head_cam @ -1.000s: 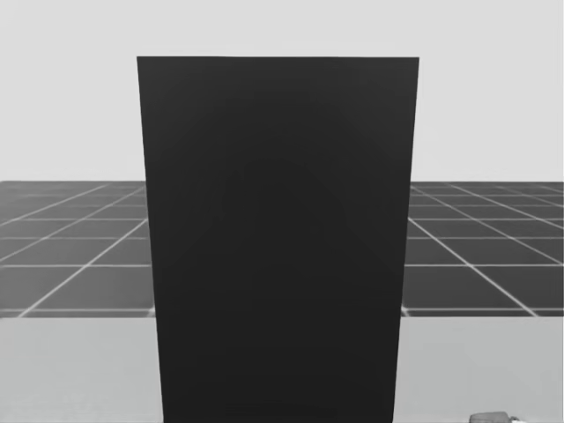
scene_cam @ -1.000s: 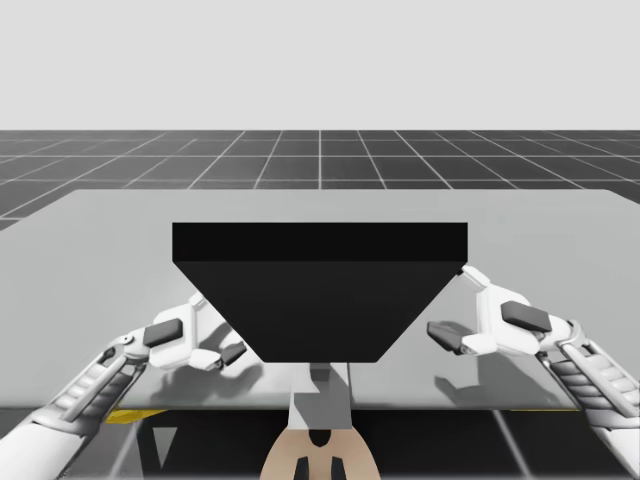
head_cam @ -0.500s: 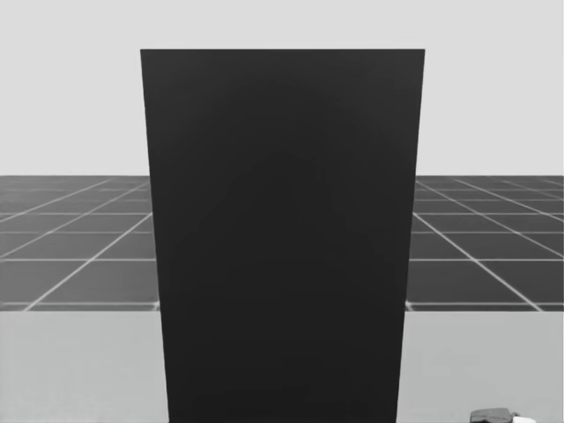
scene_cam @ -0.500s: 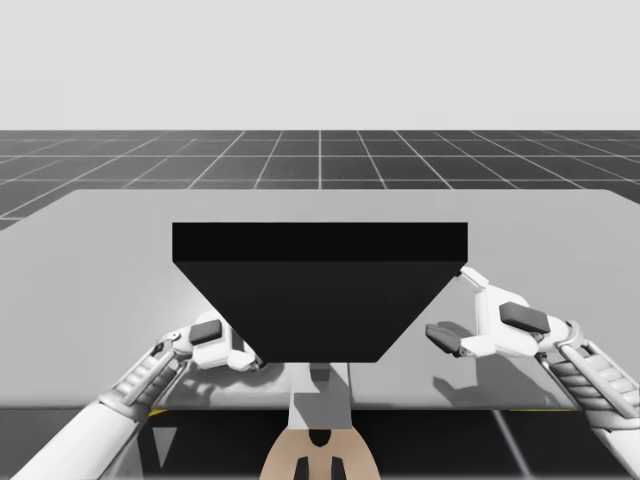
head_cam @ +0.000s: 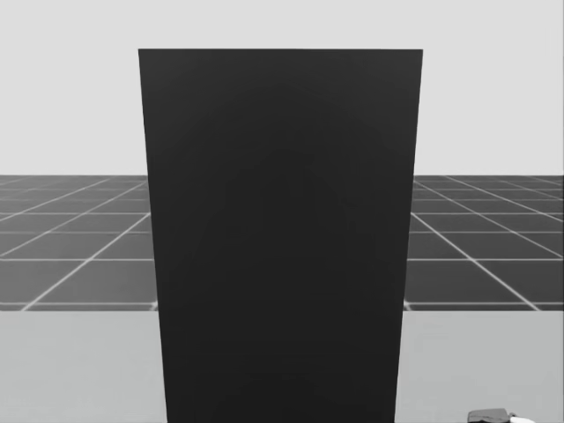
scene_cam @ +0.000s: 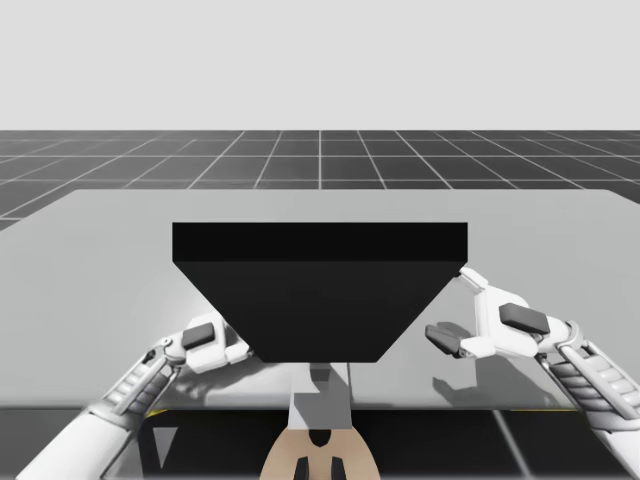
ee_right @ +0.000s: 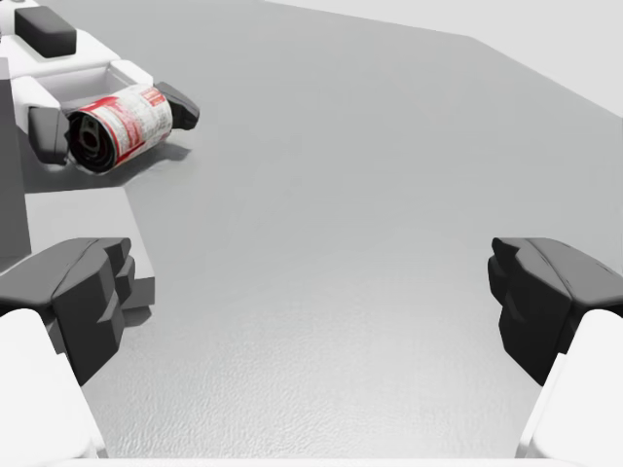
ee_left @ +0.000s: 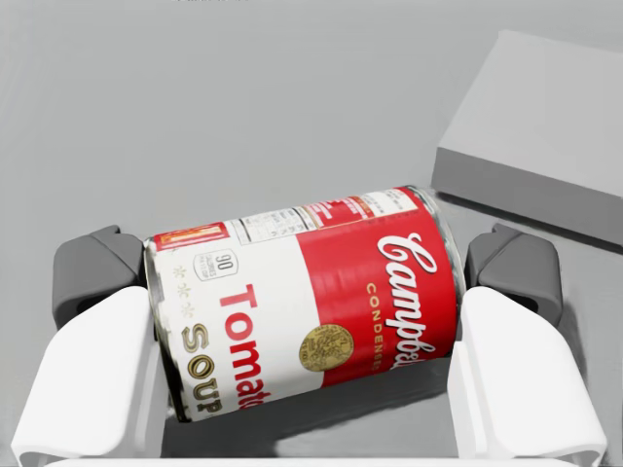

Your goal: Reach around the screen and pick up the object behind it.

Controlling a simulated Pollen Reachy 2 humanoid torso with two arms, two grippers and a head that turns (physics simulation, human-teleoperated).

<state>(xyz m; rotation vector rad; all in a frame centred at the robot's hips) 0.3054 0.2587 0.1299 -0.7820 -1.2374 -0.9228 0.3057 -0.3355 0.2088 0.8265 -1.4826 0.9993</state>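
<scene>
Left gripper (ee_left: 304, 275) was clamped on the can (ee_left: 311, 316), a pad on each end, so the can's long axis ran nine to three between the fingers, on its side behind the screen (scene_cam: 320, 290). Left arm was plainly the nearer. Right gripper (ee_right: 313, 292) hung wide open over the table (ee_right: 341, 146), the can off at its ten o'clock.

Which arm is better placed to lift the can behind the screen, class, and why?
Left: the left pincer grips the can at both ends, while the right pincer stands open, apart from the can.
</scene>
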